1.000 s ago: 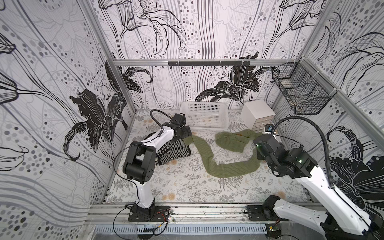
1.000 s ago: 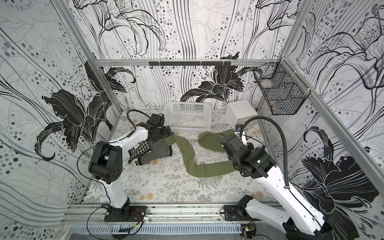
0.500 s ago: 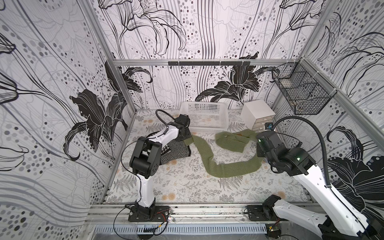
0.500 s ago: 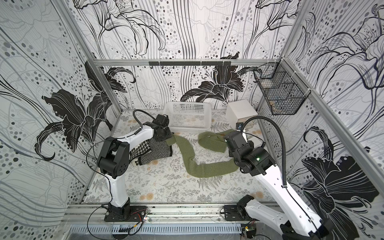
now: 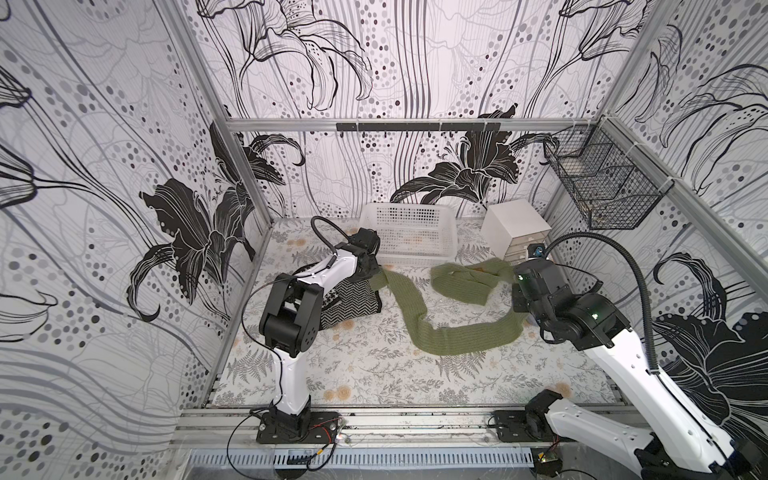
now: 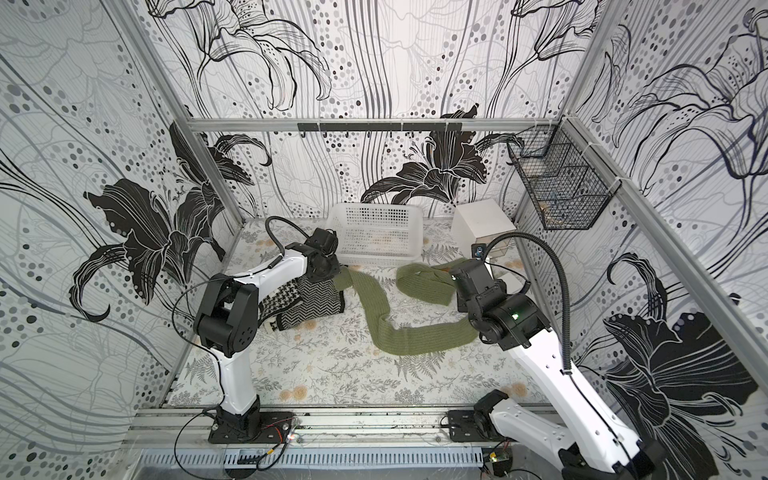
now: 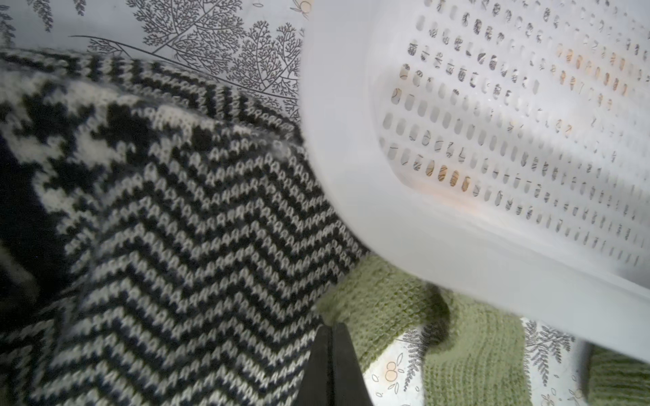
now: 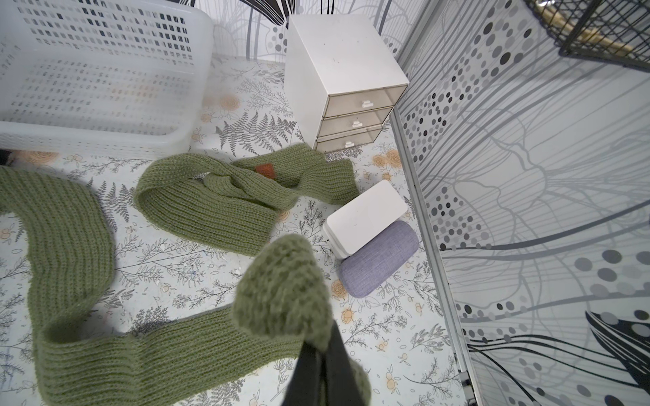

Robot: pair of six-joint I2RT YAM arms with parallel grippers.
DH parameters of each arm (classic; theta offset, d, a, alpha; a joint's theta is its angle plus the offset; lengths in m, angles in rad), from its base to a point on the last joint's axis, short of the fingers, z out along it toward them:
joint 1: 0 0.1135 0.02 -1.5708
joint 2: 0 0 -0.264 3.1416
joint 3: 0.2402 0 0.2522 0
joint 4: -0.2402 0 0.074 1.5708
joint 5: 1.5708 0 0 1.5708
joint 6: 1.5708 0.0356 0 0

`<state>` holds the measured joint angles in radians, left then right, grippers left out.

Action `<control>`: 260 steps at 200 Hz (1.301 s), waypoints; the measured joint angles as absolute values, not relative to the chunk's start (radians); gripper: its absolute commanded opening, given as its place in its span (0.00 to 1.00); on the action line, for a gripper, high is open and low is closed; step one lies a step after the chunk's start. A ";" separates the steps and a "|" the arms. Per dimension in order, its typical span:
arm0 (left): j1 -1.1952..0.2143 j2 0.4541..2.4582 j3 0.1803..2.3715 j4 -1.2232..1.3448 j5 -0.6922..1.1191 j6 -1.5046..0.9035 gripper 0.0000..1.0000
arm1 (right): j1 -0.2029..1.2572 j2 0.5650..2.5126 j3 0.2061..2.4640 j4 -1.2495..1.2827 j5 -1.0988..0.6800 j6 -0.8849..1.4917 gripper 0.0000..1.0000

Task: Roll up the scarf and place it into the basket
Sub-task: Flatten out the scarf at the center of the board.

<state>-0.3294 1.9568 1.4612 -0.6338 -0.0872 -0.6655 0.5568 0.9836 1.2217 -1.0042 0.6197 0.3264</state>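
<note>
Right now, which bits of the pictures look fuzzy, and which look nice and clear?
Left wrist view: the basket is so close that it's fuzzy, while the zigzag knit is crisp. Right wrist view: the lump of scarf nearest the camera is blurred, but the drawer box is sharp. In both top views everything is sharp and evenly lit, with only faint shadows.

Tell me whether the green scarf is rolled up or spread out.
Spread out: the scarf snakes unrolled across the table, outside the basket.

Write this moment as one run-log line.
left end effector: shut at olive-green knitted scarf end | right end effector: shut on scarf fold | white perforated plastic basket: no scarf inside
</note>
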 measured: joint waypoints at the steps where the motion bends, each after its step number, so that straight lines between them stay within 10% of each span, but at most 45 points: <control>1: -0.329 1.955 1.461 -0.635 -0.090 -0.664 0.00 | 0.556 0.984 1.222 -1.004 0.619 0.326 0.00; 56: -0.329 1.618 1.376 -0.682 -0.240 -0.620 0.00 | 0.554 1.012 1.291 -0.948 0.489 0.269 0.00; 70: -0.329 1.502 1.345 -0.669 -0.244 -0.603 0.56 | 0.554 1.008 1.300 -0.938 0.443 0.267 0.00; 96: -0.329 1.509 1.338 -0.619 -0.195 -0.591 0.63 | 0.554 0.987 1.300 -0.937 0.383 0.267 0.00; 203: -0.368 1.958 1.395 -0.518 -0.105 -0.595 0.49 | 0.554 0.945 1.271 -0.944 0.359 0.267 0.00; 231: -0.368 1.999 1.431 -0.506 -0.110 -0.596 0.34 | 0.554 0.948 1.271 -0.944 0.359 0.267 0.00; 248: -0.368 2.032 1.465 -0.510 -0.118 -0.596 0.00 | 0.554 0.954 1.271 -0.944 0.359 0.266 0.00; 260: -0.368 2.043 1.474 -0.511 -0.128 -0.590 0.00 | 0.554 0.959 1.271 -0.944 0.359 0.263 0.00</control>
<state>-0.3676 2.0426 1.4738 -0.5110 -0.1276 -0.5896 0.5545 0.9588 1.2713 -0.9440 0.3588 0.2634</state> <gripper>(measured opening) 0.047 0.049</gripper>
